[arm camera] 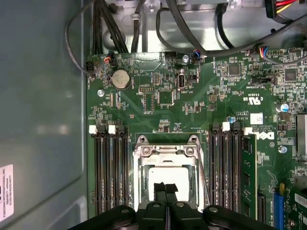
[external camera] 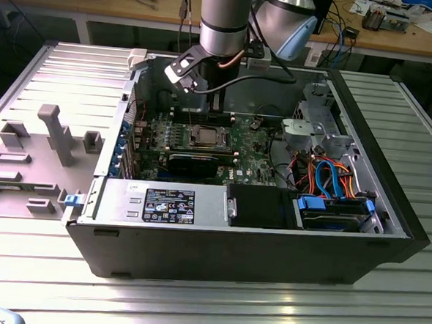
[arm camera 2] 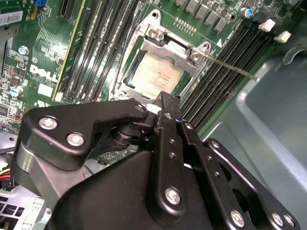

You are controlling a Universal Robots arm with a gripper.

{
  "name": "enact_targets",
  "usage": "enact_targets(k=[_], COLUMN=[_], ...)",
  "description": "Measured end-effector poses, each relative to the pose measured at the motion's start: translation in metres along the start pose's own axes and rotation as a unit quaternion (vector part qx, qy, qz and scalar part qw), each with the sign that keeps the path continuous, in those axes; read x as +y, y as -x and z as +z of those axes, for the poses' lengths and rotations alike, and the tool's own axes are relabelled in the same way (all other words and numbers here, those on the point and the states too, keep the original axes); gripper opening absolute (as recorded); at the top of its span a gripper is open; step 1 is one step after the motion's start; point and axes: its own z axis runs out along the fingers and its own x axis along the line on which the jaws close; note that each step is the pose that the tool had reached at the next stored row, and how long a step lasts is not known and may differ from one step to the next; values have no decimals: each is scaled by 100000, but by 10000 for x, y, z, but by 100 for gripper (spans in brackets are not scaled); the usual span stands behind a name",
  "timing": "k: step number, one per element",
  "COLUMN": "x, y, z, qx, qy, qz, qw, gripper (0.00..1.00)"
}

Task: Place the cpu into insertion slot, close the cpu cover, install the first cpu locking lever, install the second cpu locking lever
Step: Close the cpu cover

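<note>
Fingers [arm camera: 159, 188] of the black gripper [arm camera: 166, 188] are drawn together with barely a seam between them. Nothing is held between the fingers, and their tips hang over one edge of the cpu [arm camera: 165, 175], a small flat square chip with a pale silver-grey metal top. The cpu sits in its socket on the green motherboard [arm camera: 158, 110], with rows of black memory slots [arm camera: 108, 167] on both sides. Around the chip lies the cpu cover [arm camera: 165, 152], a thin silver metal frame with a large open window through which the chip's top shows; it appears to lie flat over the socket. In the second wrist view a thin metal lever rod [arm camera 2: 232, 67] runs out from one corner of the socket and slants across the memory slots toward the grey case wall; whether it is latched I cannot tell. In the exterior view the grey robot arm [external camera: 224, 23] reaches down into the open black computer case [external camera: 232, 258], which rests on a ridged metal surface [external camera: 192, 307]. A pale grey moulded fixture tray [external camera: 24, 172] lies on the surface at the exterior view's left of the case
</note>
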Motion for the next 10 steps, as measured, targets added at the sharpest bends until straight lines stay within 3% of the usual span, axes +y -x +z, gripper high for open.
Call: enact_targets(k=[10], x=[-7], y=[0], z=[0], qx=[-5], qy=[-3], qz=[-1], qw=[100000], gripper=[11])
